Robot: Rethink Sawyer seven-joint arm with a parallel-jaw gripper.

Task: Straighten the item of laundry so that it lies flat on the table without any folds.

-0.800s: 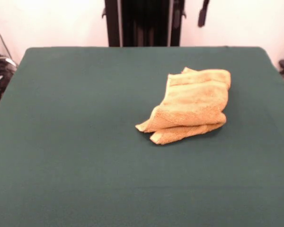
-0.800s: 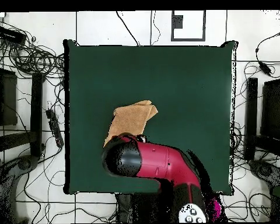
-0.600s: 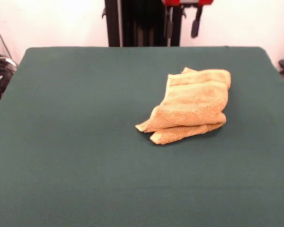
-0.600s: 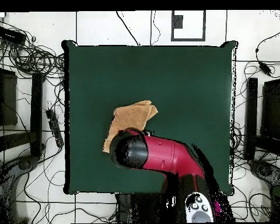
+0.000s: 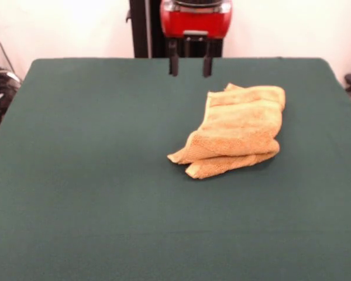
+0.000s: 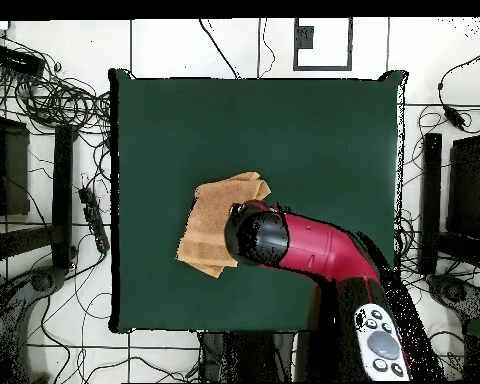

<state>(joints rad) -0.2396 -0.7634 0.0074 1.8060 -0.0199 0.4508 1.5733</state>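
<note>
Gripper [image 5: 191,65] is hanging with its jaws apart — two dark fingers [image 5: 174,64] pointing straight down with a clear gap between them, nothing held. The tips are sitting above the table [image 5: 93,175] surface, not touching anything.

Towel [image 5: 237,130] is lying off to one side of the jaws and nearer the camera in the front view, close by but apart from the fingers. It is sitting folded over on itself in a bunched stack — at least two thick layers showing along the near edge, a couple of creases running across the top, one corner poking out at the far side. Not flat.

In the overhead view the red arm [image 6: 319,250] is reaching in over the table [image 6: 324,140], and its dark rounded end is covering one edge of the towel [image 6: 212,225], so the jaws themselves are hidden there. The rest of the towel is showing beside the arm's end.
</note>
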